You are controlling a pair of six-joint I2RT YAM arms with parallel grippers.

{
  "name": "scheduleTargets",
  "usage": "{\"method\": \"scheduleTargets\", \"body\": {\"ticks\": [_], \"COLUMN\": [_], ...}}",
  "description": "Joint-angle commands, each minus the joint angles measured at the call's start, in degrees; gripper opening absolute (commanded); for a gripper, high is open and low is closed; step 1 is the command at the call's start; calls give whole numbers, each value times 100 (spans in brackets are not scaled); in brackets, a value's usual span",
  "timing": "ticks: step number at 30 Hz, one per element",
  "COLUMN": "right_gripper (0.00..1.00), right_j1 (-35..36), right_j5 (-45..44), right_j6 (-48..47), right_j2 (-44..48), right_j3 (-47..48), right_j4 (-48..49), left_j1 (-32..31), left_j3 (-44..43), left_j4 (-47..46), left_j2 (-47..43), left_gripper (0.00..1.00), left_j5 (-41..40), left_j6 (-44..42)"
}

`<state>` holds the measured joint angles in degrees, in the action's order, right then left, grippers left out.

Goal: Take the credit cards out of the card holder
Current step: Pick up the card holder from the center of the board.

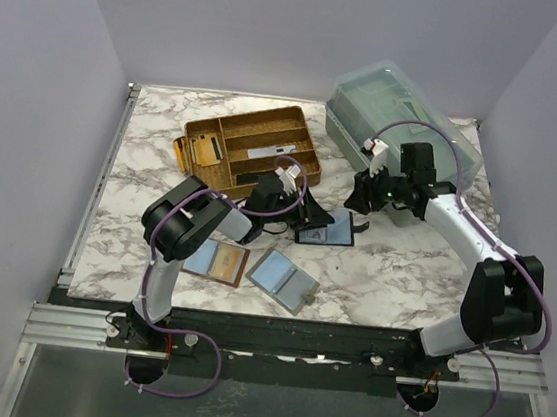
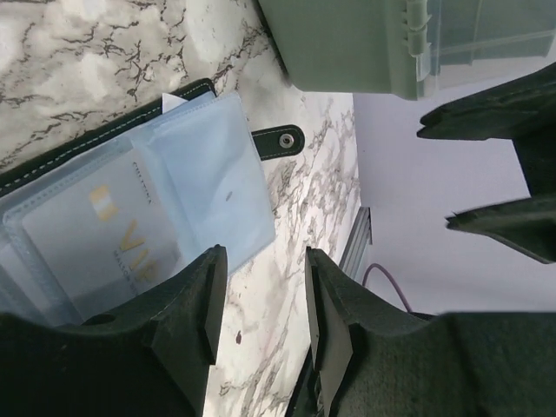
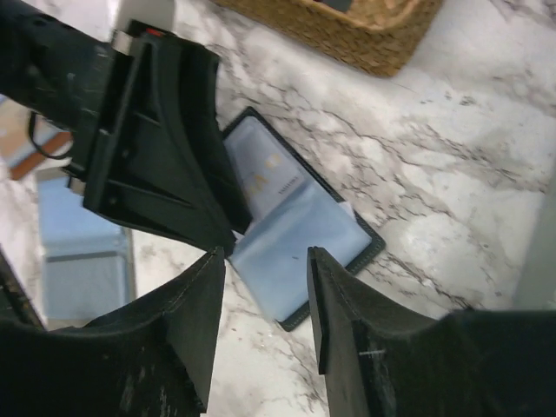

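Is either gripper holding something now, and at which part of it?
Nothing is held. The left gripper and the right gripper are both open at the open card holder.

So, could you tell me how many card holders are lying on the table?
3: the black holder open in the middle, the brown holder near the front edge, and the grey holder just right of it. Others could be hidden.

Both arms elbow-bent, left hand (image 2: 262, 261) and right hand (image 3: 266, 259) low and near each other, fingers apart.
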<state>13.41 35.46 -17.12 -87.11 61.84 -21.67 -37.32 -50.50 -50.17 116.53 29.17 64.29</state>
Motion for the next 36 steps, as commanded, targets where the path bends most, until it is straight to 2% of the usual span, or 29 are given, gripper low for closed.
{"method": "scheduleTargets", "body": {"ticks": [1,10,13,14,16,19,31,36], "right_gripper": [49,50,51,51,53,56,56,55], "right_j1": [-139,-138,-129,-109,-60,21,83,83], "right_j5": [1346,1956,2024,2005,1920,1794,1235,1276], "right_j6": [275,821,862,861,830,848,1694,2063], "right_j2": [-144,-890,-1102,-1148,-1205,-1307,-1845,-2025], "right_j3": [-175,-258,-255,-260,-259,-269,-300,-296], "right_j4": [165,375,395,400,405,420,822,919], "left_j1": [-24,-10,2,16,91,206,234,232], "left_j3": [276,1894,2291,2397,2575,2720,2556,2479], "left_j4": [-166,-68,105,145,157,113,-260,-606], "left_j2": [-384,-2001,-2441,-2536,-2628,-2628,-2175,-1890], "left_gripper": [46,54,61,67,73,75,71,69], "left_j5": [-370,-1900,-2285,-2340,-2316,-2068,-1462,-1287], "left_j6": [-165,-644,-783,-741,-597,-444,-406,-286]}}
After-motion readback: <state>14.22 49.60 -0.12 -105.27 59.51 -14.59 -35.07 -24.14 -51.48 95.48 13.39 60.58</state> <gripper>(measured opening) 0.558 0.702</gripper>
